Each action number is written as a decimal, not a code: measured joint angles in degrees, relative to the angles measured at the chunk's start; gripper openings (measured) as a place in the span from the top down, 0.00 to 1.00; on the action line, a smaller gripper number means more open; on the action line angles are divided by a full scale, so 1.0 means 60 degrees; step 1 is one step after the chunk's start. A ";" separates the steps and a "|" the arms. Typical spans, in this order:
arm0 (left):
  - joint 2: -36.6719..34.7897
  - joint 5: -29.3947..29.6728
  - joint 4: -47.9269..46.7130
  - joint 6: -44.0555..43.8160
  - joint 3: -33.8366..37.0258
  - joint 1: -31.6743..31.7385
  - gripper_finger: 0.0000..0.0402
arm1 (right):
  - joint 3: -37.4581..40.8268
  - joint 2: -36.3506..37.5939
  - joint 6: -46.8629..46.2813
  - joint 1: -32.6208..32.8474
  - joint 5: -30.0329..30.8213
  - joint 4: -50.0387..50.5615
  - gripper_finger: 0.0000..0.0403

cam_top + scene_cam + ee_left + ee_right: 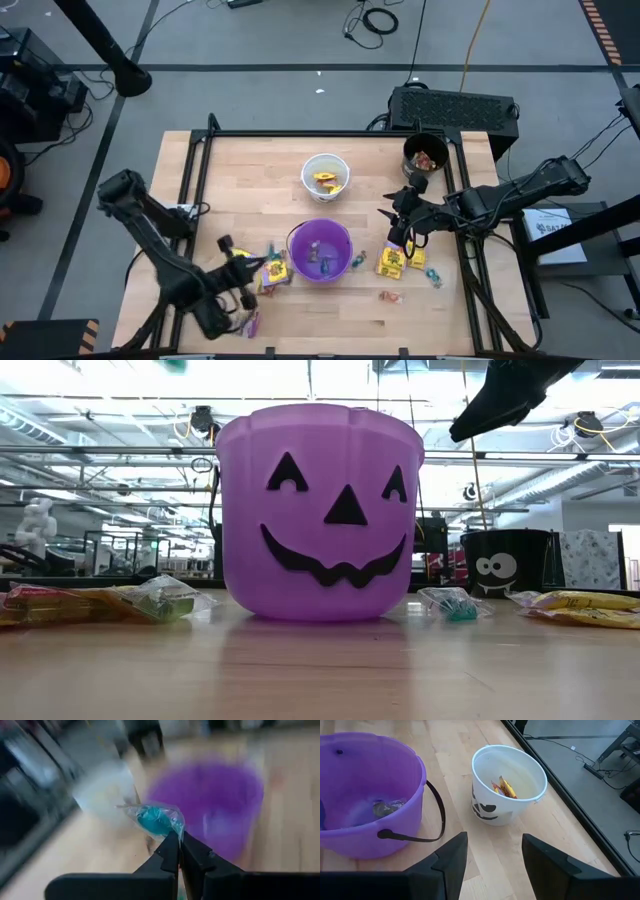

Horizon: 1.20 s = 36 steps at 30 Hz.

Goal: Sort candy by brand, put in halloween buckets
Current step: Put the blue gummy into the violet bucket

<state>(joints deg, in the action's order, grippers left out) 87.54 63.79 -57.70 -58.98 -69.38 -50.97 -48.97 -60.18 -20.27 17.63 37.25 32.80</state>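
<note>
My left gripper [178, 841] is shut on a blue-green candy in a clear wrapper [156, 819], raised just left of the purple bucket [320, 250]. The view past it is blurred. My right gripper [494, 851] hangs open above the table to the right of the purple bucket [367, 790], facing the white bucket [509, 780], and touches nothing. The white bucket [326, 176] holds yellow candy, and the black bucket [425, 155] holds orange-red candy. Loose yellow packets [392, 262] lie on the table right of the purple bucket, with more [275, 272] to its left. My left gripper pinches the blue-green candy by the clear wrapper's end [172, 831], between the tips of its two fingers. The candy is lifted clear of the table and sticks out beyond the fingertips.
A black box with a ridged top [455, 108] sits beyond the table's far edge. An orange-red sweet [390, 296] and a blue one [435, 278] lie near the right front, and a pink one [250, 322] lies by the near edge. A black frame rail [300, 133] borders the table.
</note>
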 joint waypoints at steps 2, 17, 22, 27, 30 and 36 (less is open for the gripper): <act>-0.0459 0.1624 -0.0043 -0.0078 -0.0004 -0.0247 0.97 | 0.0004 0.0000 0.0000 0.0000 -0.0016 0.0004 0.55; -0.1697 0.4389 0.0386 0.0822 -0.0003 -0.0510 0.97 | 0.0004 0.0000 0.0004 0.0000 -0.0017 0.0044 0.55; -0.1711 0.4376 0.1115 0.1112 -0.0295 -0.0241 0.97 | 0.0004 0.0000 0.0004 0.0000 -0.0017 0.0047 0.55; -0.1661 0.2436 0.2886 0.2359 -0.0471 0.0446 0.97 | 0.0004 0.0000 0.0004 0.0000 -0.0017 0.0047 0.55; -0.1641 0.0641 0.4177 0.3870 -0.0397 0.0923 0.97 | 0.0004 0.0000 0.0033 0.0000 -0.0017 0.0044 0.55; -0.1645 -0.3834 0.5531 0.5651 -0.0397 0.2222 0.97 | 0.0004 0.0000 0.0079 0.0000 -0.0298 0.0064 0.55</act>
<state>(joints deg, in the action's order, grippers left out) 77.67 40.79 -24.51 -25.07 -71.77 -37.64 -48.95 -60.18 -19.80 17.63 35.46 33.18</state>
